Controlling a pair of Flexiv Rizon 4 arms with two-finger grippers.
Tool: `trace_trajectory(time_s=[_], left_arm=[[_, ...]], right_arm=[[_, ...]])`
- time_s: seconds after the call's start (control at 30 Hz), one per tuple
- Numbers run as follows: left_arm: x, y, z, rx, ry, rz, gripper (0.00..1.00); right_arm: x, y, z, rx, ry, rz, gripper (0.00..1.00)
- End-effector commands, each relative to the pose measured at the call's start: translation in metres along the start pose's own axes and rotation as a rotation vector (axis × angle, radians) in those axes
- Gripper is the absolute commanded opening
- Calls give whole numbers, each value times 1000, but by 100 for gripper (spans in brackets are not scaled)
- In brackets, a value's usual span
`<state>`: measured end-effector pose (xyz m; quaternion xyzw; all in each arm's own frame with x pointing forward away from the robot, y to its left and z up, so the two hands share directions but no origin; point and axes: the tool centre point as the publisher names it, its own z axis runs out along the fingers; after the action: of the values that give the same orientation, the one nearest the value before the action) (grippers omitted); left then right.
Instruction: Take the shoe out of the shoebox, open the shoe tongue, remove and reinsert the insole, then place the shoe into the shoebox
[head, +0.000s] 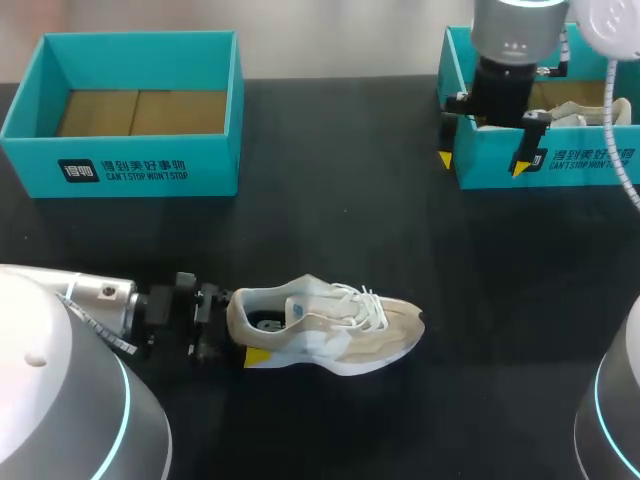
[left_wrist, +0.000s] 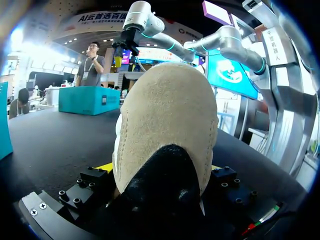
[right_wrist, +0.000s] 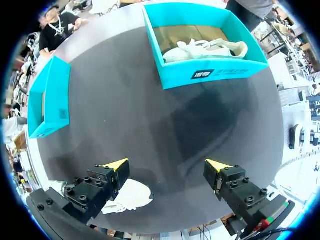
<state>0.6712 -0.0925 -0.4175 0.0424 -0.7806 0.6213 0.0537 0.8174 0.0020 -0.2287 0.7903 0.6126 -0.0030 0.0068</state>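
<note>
Head view puts the shoe (head: 330, 325) on its sole near the table's (head: 330, 210) front edge, about midway along it, toe toward the right side and outside both boxes. The left end effector (head: 243, 330) is clenched on the heel. One yellow tip shows beside the sole, and the other finger is hidden behind the shoe. The take-out step looks done, and opening the tongue (head: 305, 300) seems to be the step in hand, with the left arm bracing the shoe.

The right end effector (head: 482, 163) hangs above the far right corner, fingers spread wide and holding nothing. As I judge it, the next move calls for it to come down over the laces (head: 362, 298), pinch the tongue and draw it up toward the toe while the heel grip resists. The loose laces could snag a finger.

Left wrist view adds what the head view cannot: the heel fills the gap with a finger block against each side, which confirms the grip. It shows nothing of the shoe's opening.

Right wrist view looks down between its spread fingers onto the table and part of the held shoe. It also takes in the empty shoebox (right_wrist: 47, 100) at the far left corner and a second shoebox (right_wrist: 205, 70) at the far right corner with another pale shoe (right_wrist: 205, 49) inside.

Only the head view sees into the held shoe's opening. It shows a dark patch there, and I cannot tell how the insole sits.
</note>
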Motion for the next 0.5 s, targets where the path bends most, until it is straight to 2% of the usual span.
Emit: trace_trajectory(time_s=[0.03,0.07,0.17,0.33,0.5], left_arm=[[0,3,1,1,-1,0,0],[0,3,1,1,-1,0,0],[0,3,1,1,-1,0,0],[0,3,1,1,-1,0,0],[0,3,1,1,-1,0,0]], right_arm=[[-3,-2,1,-5,10,0,100],[-3,-2,1,-5,10,0,100],[35,-20,12,-17,-37,-7,100],[83,-58,21,-39,0,-47,100],[115,-90,28,-44,1,-52,100]])
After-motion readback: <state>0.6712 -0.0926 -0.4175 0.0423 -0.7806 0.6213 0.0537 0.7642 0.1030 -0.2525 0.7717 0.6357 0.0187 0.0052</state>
